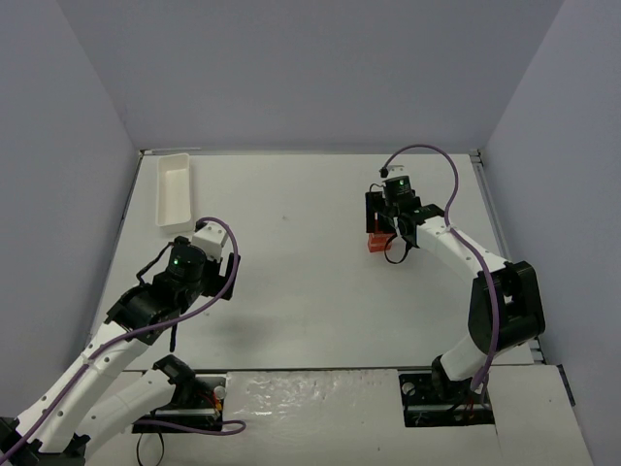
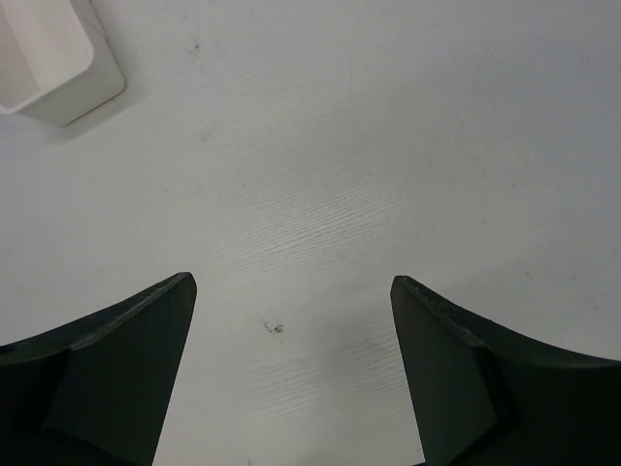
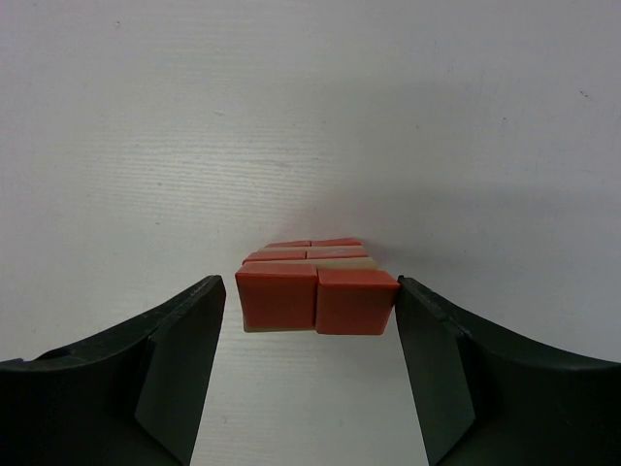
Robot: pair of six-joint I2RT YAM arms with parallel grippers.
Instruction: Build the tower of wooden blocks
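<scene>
Status, working outward from the arm bases at the bottom of the top view.

Left gripper (image 2: 291, 282) sits at lower left of the top view. Its jaws are spread wide, with only bare table (image 1: 291, 311) between them and nothing held. It is well apart from the work and not a candidate for the next move.

Right gripper (image 3: 310, 282) is right of centre in the top view, pointed down over the wood block tower (image 3: 291, 296). In the right wrist view the tower sits low-centre of the frame, directly between the two fingers and on the table. The jaws are parted and straddle it rather than clamping. There is a clear gap on the left side. The right pad looks to be touching the right red cube, or just short of it; I can't call it from this angle.

Key relation: the front row is two red cubes side by side, running left-right across the frame, so along the closing line of the jaws. More red and tan pieces stack up behind, away from the camera. My read is that any squeeze would act along that front row. The gap is uneven, so the right pad would push first.

Layer count is unclear: a tan strip shows under the front cubes and the rest is foreshortened.

White tray (image 2: 82, 97) is farthest out, at upper left, just ahead of the left gripper.
</scene>
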